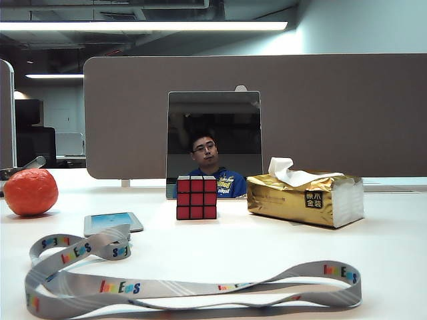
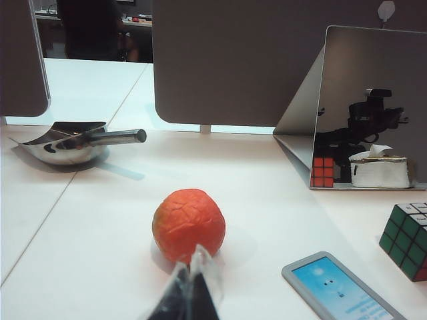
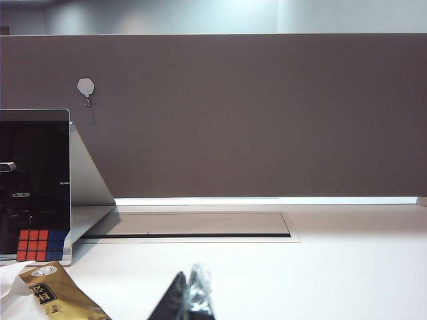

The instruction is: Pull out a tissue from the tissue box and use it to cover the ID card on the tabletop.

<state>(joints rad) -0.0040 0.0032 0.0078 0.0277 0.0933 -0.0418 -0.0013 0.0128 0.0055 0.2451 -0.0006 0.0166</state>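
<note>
The tissue (image 1: 288, 171) stands up in a white crumpled tuft from the slot on top of the tissue box (image 1: 305, 199), not yet drawn out. In the exterior view the gold foil pack lies on the white table (image 1: 267, 247) at about three o'clock from the puzzle cube (image 1: 196, 197), near it but apart, its black label facing the camera and its white end turned to the right. The ID card (image 1: 113, 222) lies flat at roughly eight o'clock from the cube, light-blue face up and uncovered. The grey lanyard strap (image 1: 120, 287) runs from the card's near edge and loops across the front of the table; whether it is clipped to the card cannot be told. An orange ball (image 1: 30, 192) sits at about ten o'clock from the card, well apart from it. A mirror (image 1: 213, 143) stands propped just behind the cube, before a grey partition (image 1: 333, 113).

Neither arm appears in the exterior view. In the left wrist view the left gripper (image 2: 192, 288) shows its fingertips pressed together with no gap and nothing between them; it hangs just short of the orange ball (image 2: 188, 223), with the ID card (image 2: 339, 290) off to one side, the cube (image 2: 406, 240) beyond that, and a metal scoop (image 2: 70, 142) far back on the table. In the right wrist view the right gripper (image 3: 188, 297) is likewise closed and empty, its tips meeting, with a corner of the tissue box (image 3: 57, 292) near it and the mirror (image 3: 35, 183) behind.
</note>
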